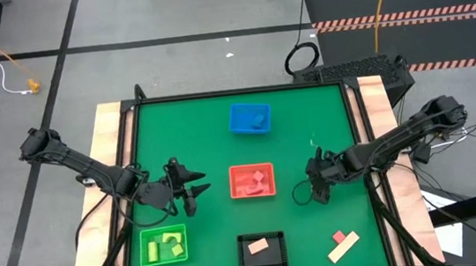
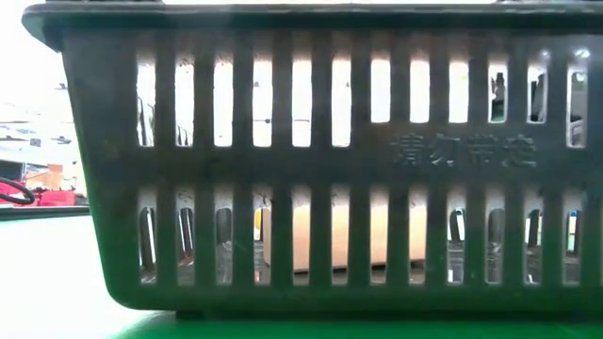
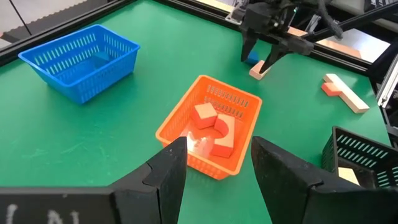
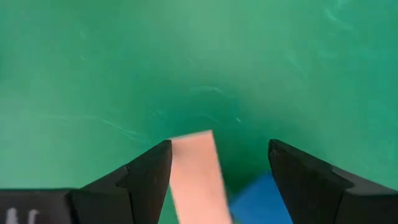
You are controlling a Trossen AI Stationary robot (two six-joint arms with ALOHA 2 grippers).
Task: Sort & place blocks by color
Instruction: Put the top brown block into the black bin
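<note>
i hold the right gripper [image 4: 217,165] open over a tan block [image 4: 196,174] (blue block [image 4: 258,199] beside); next, descend and close; left gripper [image 3: 217,168] waits open.

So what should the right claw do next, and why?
Probably lower and close on the tan block. The right claw stands open right over it, the block between its fingers beside a blue block, neither yet in a bin.
</note>
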